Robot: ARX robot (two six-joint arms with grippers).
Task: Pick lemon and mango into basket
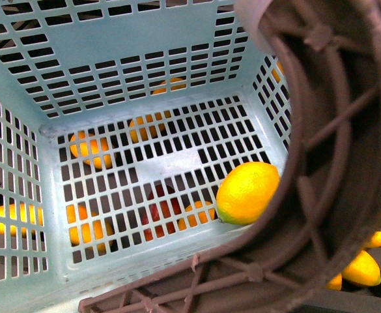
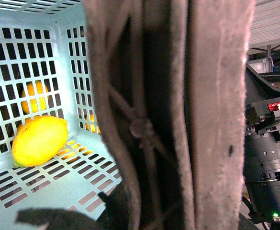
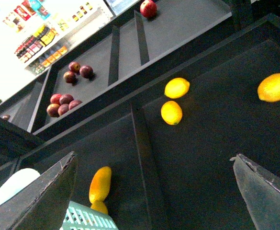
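The lemon (image 1: 247, 192) lay on the floor of the basket (image 1: 112, 49), close by the brown handle (image 1: 327, 130). The mango (image 3: 100, 184) lay on the dark shelf (image 3: 211, 143) just beside the basket's rim, beyond my right gripper (image 3: 154, 155), which hung spread wide. Only the right wrist view showed the mango. My left gripper was closed on the handle.
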